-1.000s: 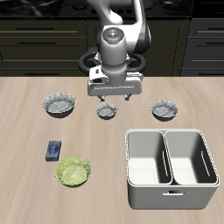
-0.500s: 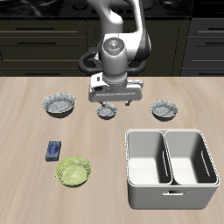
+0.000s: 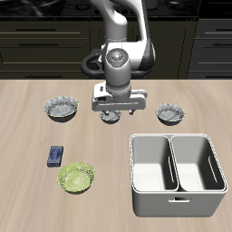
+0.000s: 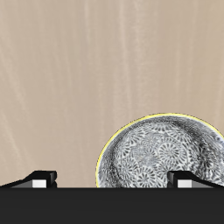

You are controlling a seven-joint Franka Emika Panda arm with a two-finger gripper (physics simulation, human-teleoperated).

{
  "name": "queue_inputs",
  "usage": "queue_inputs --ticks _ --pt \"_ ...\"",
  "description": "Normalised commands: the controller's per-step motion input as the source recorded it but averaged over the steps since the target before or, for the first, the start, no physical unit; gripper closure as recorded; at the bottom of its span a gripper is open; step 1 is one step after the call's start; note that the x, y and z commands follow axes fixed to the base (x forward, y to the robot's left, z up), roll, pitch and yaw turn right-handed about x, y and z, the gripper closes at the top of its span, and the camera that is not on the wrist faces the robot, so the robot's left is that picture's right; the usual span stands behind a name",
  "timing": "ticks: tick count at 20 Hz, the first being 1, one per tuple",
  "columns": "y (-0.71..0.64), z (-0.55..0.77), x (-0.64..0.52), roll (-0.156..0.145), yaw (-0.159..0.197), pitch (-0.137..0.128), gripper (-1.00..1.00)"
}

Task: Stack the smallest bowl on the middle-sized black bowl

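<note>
The smallest bowl (image 3: 111, 118), tiny and dark with a pale ruffled rim, sits mid-table and is partly hidden by my gripper (image 3: 114, 110), which hangs just above it. In the wrist view the bowl (image 4: 162, 153) shows a grey patterned inside and a pale rim. My gripper (image 4: 114, 179) is open; one fingertip (image 4: 188, 178) is over the bowl's inside and the other is outside its rim. The middle-sized black bowl (image 3: 169, 113), with a grey patterned inside, stands apart beside it on the table.
The largest, greyer ruffled bowl (image 3: 60, 110) stands on the other side of the gripper. A green bowl (image 3: 77, 178) and a small blue block (image 3: 56, 156) lie nearer the front edge. A white two-compartment bin (image 3: 177, 192) stands at the front.
My gripper has come down toward the smallest bowl and now covers more of it. The bowls have not moved.
</note>
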Motion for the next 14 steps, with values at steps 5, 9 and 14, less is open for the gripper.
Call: queue_inputs --ticks 5,9,14 --pt "0.02 -0.23 -0.04 0.011 0.006 0.025 1.00" --pt "-0.04 -0.07 -0.01 -0.002 0.005 0.015 1.00" --pt "-0.02 0.07 0.00 -0.001 0.000 -0.008 1.00"
